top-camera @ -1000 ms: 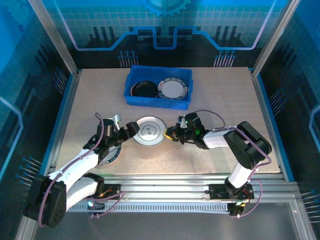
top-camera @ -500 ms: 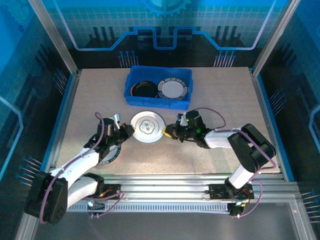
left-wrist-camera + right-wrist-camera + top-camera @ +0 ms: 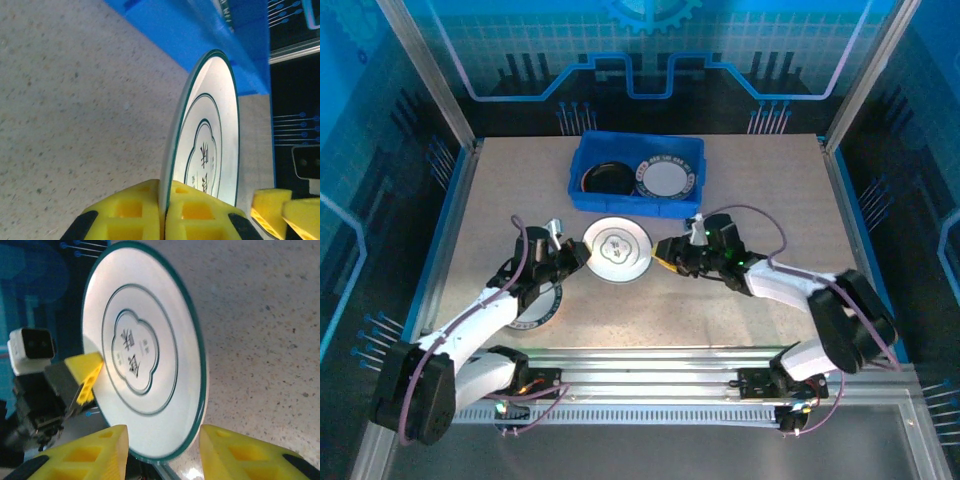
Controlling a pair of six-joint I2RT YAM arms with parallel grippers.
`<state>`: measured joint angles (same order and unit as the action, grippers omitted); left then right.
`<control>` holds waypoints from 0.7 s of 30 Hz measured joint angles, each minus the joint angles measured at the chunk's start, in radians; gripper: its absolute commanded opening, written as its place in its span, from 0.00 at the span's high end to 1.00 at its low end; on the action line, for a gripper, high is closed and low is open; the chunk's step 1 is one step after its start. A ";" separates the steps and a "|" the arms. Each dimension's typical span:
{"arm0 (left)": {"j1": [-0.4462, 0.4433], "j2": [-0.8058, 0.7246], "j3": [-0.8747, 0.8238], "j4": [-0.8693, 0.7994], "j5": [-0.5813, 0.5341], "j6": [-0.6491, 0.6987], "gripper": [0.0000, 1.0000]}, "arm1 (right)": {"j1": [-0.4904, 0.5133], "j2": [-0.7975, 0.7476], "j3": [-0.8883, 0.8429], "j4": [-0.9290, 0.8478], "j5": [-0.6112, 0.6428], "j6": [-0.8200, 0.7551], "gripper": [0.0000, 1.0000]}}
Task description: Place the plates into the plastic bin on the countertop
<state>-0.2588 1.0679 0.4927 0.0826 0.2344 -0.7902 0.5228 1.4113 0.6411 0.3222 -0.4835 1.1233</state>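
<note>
Top external view examined first, then both wrist views; found the green-ringed plate (image 3: 616, 250) between the two arms, just near of the plastic bin (image 3: 582, 192); seems raised off the tabletop (image 3: 770, 190), though not confirmed.

Left jaws: closed hard on the plate's left rim, edge pinched between the yellow pads (image 3: 127, 212). Right jaws: parted, yellow fingers (image 3: 95, 452) standing either side of the opposite rim with a gap on both sides; no contact seen.

Compared with a second ago: left jaws then wide open beside the rim, now clamped; right jaws then pinching the plate, now let go; plate shifted slightly farther, toward the bin.

Judged a completed handover, right arm to left; carriage of the plate now rests with the left arm alone. Advise withdrawing the right arm clear of the rim before any swing, to avoid knocking the plate loose.

In the bin: black plate (image 3: 605, 180) on the left, pattern-rimmed plate (image 3: 665, 178) on the right; little bare floor left, so overlap likely. Outstanding: another plate (image 3: 542, 305) on the tabletop under the left arm.
</note>
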 measured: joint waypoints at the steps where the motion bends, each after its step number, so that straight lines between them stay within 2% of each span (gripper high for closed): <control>1: 0.000 0.001 0.024 -0.014 -0.002 0.006 1.00 | -0.013 -0.049 -0.006 -0.021 0.005 -0.015 0.56; 5: 0.000 0.034 0.134 -0.034 -0.002 0.030 1.00 | -0.085 -0.247 -0.051 -0.125 0.049 -0.072 0.56; 10: 0.000 0.121 0.245 -0.033 -0.001 0.038 1.00 | -0.164 -0.406 -0.101 -0.228 0.103 -0.120 0.56; 15: -0.006 0.227 0.341 -0.032 0.006 0.041 1.00 | -0.227 -0.439 -0.170 -0.273 0.123 -0.127 0.58; 21: -0.012 0.332 0.443 0.004 0.026 0.041 1.00 | -0.242 -0.425 -0.212 -0.291 0.135 -0.130 0.58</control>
<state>-0.2707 1.3998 0.9352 0.0864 0.2604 -0.7494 0.2810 0.9859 0.4294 0.0311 -0.3481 0.9932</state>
